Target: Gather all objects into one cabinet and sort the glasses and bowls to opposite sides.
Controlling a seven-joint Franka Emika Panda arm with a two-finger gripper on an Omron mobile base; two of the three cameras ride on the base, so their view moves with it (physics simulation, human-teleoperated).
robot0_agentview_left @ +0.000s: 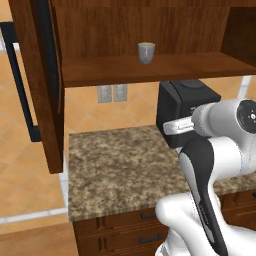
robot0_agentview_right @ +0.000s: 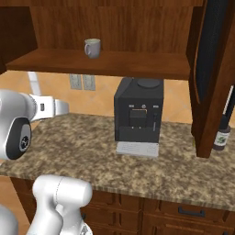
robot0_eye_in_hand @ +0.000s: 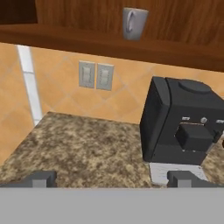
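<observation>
The gripper [robot0_eye_in_hand: 111, 178] hangs spread wide and empty over the granite table [robot0_eye_in_hand: 87, 144]. Up ahead of it, on the wooden shelf [robot0_eye_in_hand: 65, 41], stands a grey mug [robot0_eye_in_hand: 134, 22], well apart from the fingers. It looks rigid, light, glazed and likely slippery; pinching across the rim wall should hold better than the handle.

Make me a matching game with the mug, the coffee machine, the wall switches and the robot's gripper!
Things:
1. grey mug
2. black coffee machine
3. wall switches
4. gripper

Places or states:
A. on the speckled counter
B. open, holding nothing
C. on the wooden shelf
D. on the tiled wall under the shelf

Pairs: 1-C, 2-A, 3-D, 4-B
</observation>
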